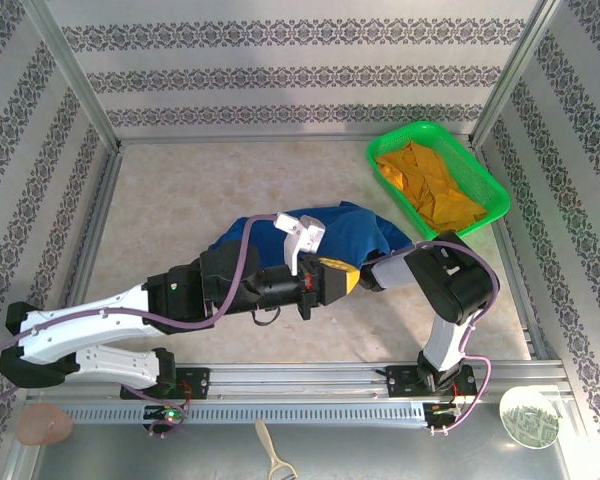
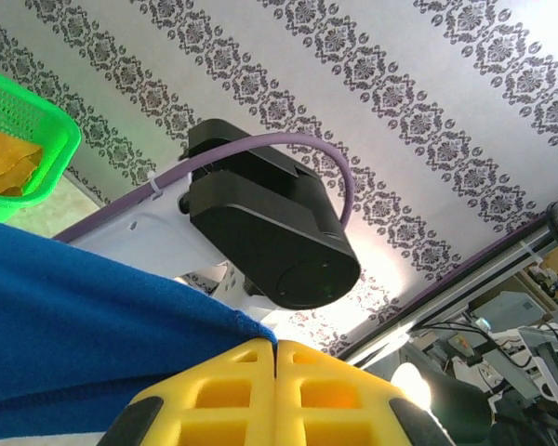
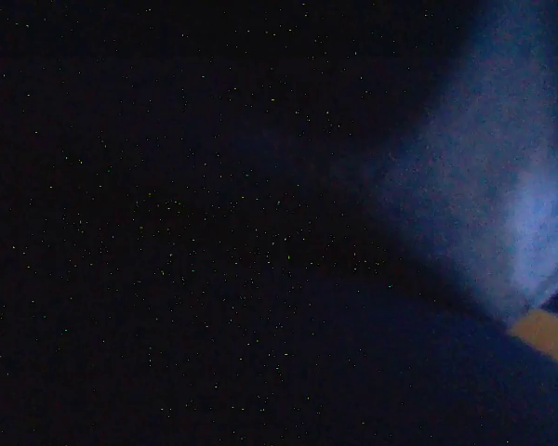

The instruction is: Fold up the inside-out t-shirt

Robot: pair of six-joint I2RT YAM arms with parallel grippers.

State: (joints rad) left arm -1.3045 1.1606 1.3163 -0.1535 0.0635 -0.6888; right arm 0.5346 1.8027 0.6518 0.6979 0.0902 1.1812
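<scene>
The left arm [image 1: 110, 310] reaches across to the middle of the table, and the yellow fingers of the left gripper [image 2: 277, 346] are pressed together; blue cloth lies right against their left side, with its edge pinched between their tips. From them the t-shirt [image 1: 355, 232] hangs rumpled over mid-table, neither spread nor creased into any fold, so by my reading the job is at its opening step: sorting out the bunched cloth before any folding. The right arm [image 1: 452, 280] bends in from the right until its wrist meets the shirt, and its camera looks into dark blue cloth at close range, and the right gripper is partly open. Further right, a green basket [image 1: 398, 137] holds an orange garment [image 1: 430, 190], well apart from the work. The next move probably calls for the right gripper to take a firm hold of a hem or shoulder too, then for both to draw apart to lay the shirt flat, taking care as the two wrists sit very near each other
</scene>
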